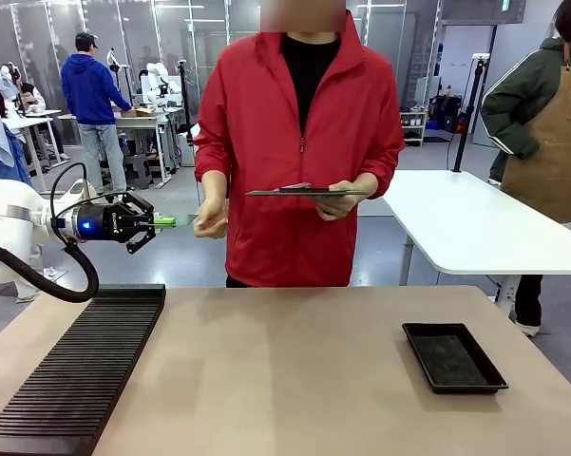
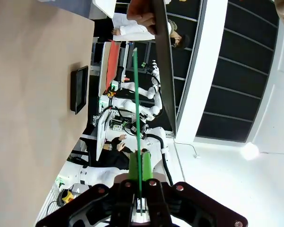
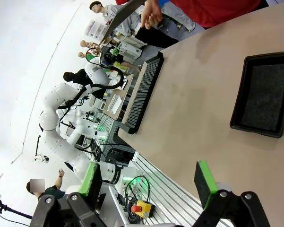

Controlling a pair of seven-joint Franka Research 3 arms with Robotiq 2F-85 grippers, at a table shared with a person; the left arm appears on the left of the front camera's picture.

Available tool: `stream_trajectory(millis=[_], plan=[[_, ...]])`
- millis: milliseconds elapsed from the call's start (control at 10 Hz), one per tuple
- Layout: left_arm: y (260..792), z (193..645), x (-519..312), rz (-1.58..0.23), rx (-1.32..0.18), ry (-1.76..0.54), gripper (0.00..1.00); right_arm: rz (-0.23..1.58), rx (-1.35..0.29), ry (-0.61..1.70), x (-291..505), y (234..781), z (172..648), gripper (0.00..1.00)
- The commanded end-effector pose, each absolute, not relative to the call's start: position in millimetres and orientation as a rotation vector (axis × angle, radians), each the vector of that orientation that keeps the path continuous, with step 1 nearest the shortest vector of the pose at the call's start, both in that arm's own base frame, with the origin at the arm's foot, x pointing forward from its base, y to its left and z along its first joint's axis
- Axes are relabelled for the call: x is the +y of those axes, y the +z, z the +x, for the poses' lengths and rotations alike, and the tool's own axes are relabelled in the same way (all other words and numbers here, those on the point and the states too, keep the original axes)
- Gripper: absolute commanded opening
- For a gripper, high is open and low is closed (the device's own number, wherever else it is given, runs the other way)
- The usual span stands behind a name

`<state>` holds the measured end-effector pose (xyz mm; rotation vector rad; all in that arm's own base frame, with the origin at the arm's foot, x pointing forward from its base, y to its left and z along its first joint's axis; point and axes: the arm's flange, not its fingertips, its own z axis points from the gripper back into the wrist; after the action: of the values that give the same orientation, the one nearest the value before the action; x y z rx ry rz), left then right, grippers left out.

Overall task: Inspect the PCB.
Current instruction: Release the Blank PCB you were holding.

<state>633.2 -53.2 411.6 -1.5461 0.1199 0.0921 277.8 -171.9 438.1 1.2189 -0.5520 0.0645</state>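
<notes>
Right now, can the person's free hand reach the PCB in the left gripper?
Probably yes. The left gripper holds the PCB out in the air; the free hand hangs just past its tip, nothing between them. The other hand holds the clipboard.

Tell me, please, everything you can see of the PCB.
The PCB is a thin green board, seen edge-on in the left wrist view; the front view shows part of one face at a slant. The left gripper is shut on one end and holds it level in the air. Its free end points towards the person, apart from their hands, and touches nothing else.
</notes>
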Motion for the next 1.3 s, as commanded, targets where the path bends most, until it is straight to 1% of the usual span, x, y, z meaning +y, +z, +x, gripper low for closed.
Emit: stream_trajectory(millis=[0, 1200], plan=[[414.0, 627.4, -52.5, -1.544, 0.131, 0.084, 0.03, 1.219, -0.558, 0.079, -173.3, 438.1, 276.6, 1.0], [414.0, 627.4, -52.5, -1.544, 0.131, 0.084, 0.03, 1.219, -0.558, 0.079, -173.3, 438.1, 276.6, 1.0]])
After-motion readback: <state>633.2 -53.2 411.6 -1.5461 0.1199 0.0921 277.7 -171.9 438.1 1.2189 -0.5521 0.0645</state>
